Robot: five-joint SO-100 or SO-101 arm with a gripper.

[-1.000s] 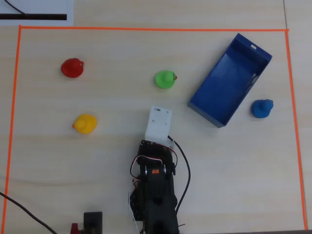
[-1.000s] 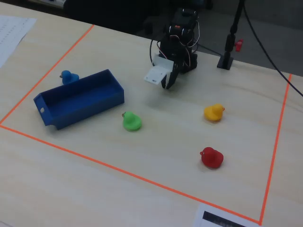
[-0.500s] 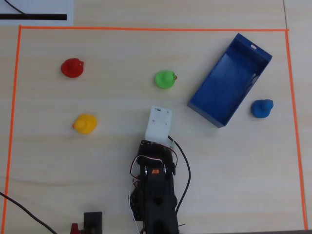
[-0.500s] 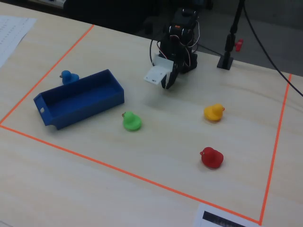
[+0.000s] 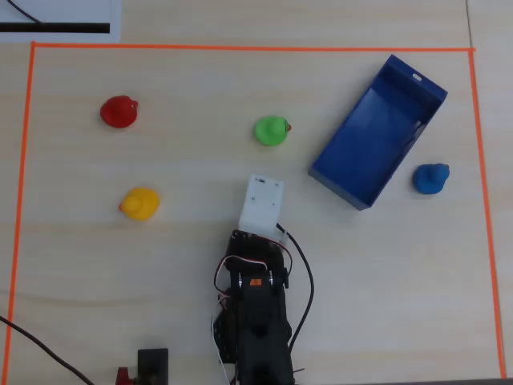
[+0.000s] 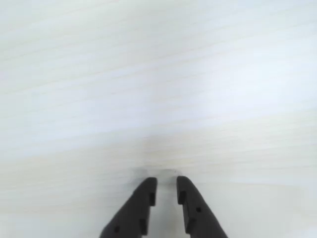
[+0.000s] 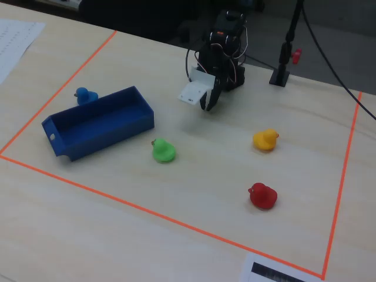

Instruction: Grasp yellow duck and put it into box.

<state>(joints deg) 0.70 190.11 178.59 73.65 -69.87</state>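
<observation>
Pale wood tabletop [image 5: 200,321] with an orange tape border [image 5: 240,48] marking the work area, and four little ducks scattered inside it — so plenty of chances to grab the wrong one. In the overhead view the yellow duck [image 5: 139,203] sits off to the left of the arm, well apart from it, with the red duck [image 5: 119,111] further up on the same side. The green duck [image 5: 272,131] is actually the nearest one to the gripper [image 6: 166,186], which is what worries me, since a sloppy reach straight ahead lands on green instead. The blue box [image 5: 377,132] is over on the right, empty as far as I can see, with the blue duck [image 5: 431,178] just beside its far wall. In the wrist view the two black fingers are nearly together with only a thin gap, holding nothing, and all the camera sees is bare table — no duck in sight. So the arm has to swing left and open up first; if it comes down like this it'll likely just nudge the yellow duck and send it skidding. Round, smooth-looking toy too, so an off-centre pinch could squirt it out. Then the carry crosses right past green on the way to the box.
</observation>
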